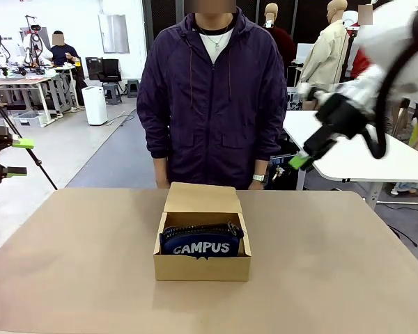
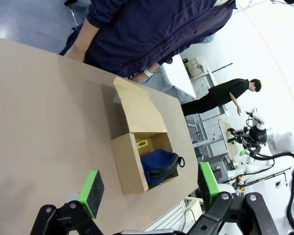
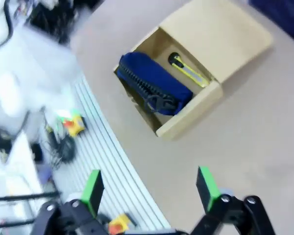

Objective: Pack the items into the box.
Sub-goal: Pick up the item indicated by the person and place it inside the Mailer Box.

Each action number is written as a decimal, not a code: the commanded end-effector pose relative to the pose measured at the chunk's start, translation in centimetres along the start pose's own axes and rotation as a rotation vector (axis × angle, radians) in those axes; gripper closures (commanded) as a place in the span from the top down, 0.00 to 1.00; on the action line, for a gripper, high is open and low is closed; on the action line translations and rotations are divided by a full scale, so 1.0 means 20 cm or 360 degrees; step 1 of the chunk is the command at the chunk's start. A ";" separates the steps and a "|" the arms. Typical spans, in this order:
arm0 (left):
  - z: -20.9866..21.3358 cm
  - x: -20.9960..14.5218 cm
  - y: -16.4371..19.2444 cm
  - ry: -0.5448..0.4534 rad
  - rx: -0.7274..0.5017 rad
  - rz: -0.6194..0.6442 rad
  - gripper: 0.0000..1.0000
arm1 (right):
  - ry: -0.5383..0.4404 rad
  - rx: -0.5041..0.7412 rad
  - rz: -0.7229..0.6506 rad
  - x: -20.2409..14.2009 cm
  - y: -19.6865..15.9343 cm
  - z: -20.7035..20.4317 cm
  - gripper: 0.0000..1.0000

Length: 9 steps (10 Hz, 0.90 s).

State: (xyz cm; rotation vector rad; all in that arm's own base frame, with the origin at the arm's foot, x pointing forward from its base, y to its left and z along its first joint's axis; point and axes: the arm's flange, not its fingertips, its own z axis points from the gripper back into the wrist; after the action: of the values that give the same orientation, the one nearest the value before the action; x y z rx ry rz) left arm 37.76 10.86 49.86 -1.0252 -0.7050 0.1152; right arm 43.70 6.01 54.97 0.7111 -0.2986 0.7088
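Note:
The brown cardboard box sits at the table's middle, its lid flap standing open toward the person. Inside lies the navy "CAMPUS" pencil case. Behind the pencil case, the yellow-and-black utility knife rests against the box's back wall. It shows as a yellow sliver beside the case in the box. My left gripper hangs open off the table's left edge. My right gripper is open, raised high at the right.
A person in a dark purple jacket stands at the table's far edge, directly behind the box. The tan tabletop spreads wide on both sides of the box. A white table stands behind on the right.

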 end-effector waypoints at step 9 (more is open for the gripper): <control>0.01 0.00 -0.01 0.0019 0.0004 0.0004 1.00 | -0.0477 -0.0037 -0.0320 -0.86 0.08 0.23 1.00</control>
State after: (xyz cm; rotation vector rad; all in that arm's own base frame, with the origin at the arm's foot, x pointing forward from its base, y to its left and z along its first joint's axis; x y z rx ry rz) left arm 37.78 10.87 49.85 -1.0253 -0.7045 0.1152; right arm 29.42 -4.54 50.50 0.8215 -0.5051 0.4066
